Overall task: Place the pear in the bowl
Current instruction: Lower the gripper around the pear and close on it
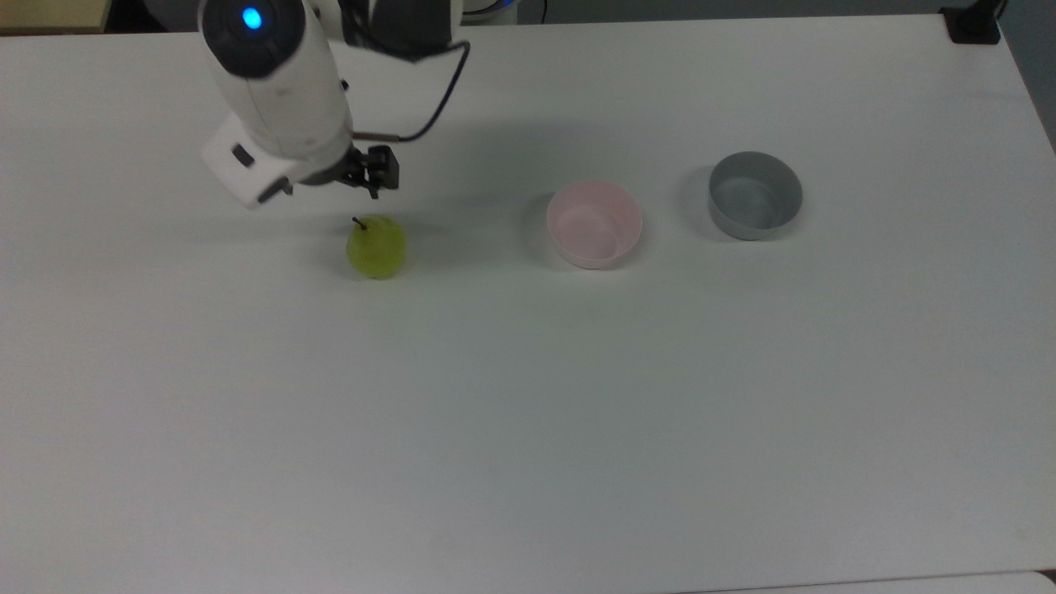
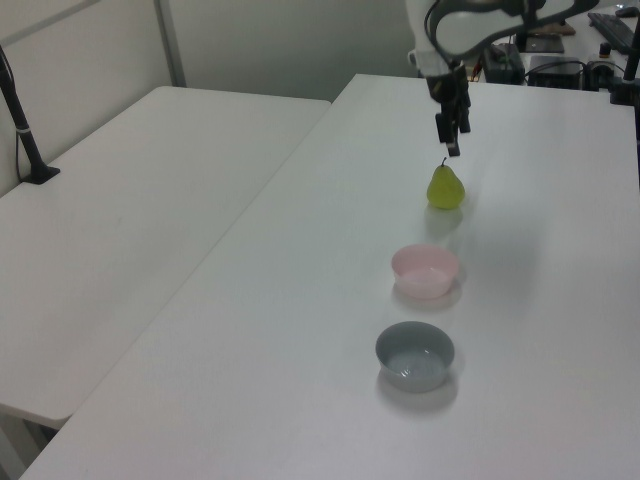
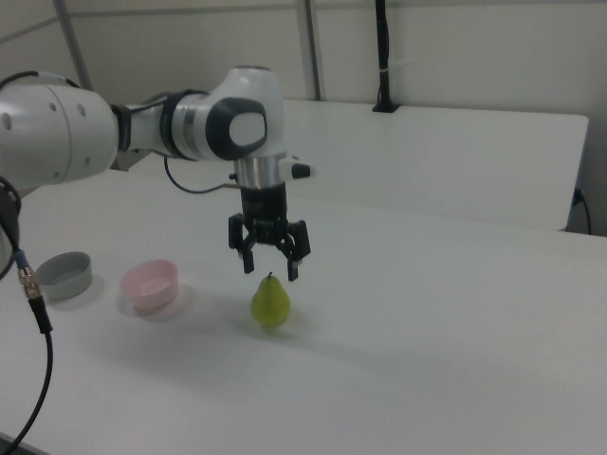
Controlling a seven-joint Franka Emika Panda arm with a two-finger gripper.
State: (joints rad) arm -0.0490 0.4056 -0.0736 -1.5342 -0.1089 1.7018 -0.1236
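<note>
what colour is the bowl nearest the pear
Pale pink bowl, clearest in the top view; pear.

My arm (image 3: 142, 128) is glossy white with dark grey joints, a blue light on top, a black cable (image 1: 429, 99), and what looks like a black gripper (image 3: 270, 268).

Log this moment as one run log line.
phase: approach | gripper: open, above pear, not touching | pear: upright on table | pink bowl: empty | grey bowl: empty
</note>
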